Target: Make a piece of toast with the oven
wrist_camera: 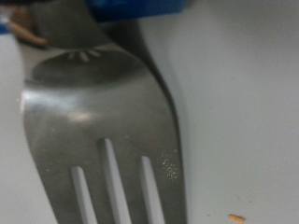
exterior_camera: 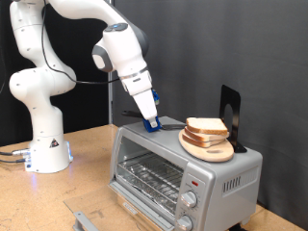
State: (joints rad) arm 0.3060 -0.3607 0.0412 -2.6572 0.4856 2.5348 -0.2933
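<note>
Toast point(exterior_camera: 206, 127) on round wooden plate point(exterior_camera: 208, 148); gripper point(exterior_camera: 151, 121) grips metal fork point(wrist_camera: 103, 131)

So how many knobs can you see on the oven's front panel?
2, both on the oven's panel at the exterior view's right: upper knob and lower knob. The open door may hide others.

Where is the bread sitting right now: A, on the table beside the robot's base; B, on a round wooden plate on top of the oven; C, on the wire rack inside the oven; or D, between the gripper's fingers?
B: the bread rests on the round wooden plate atop the oven, while the gripper is down at a fork beside it.
</note>
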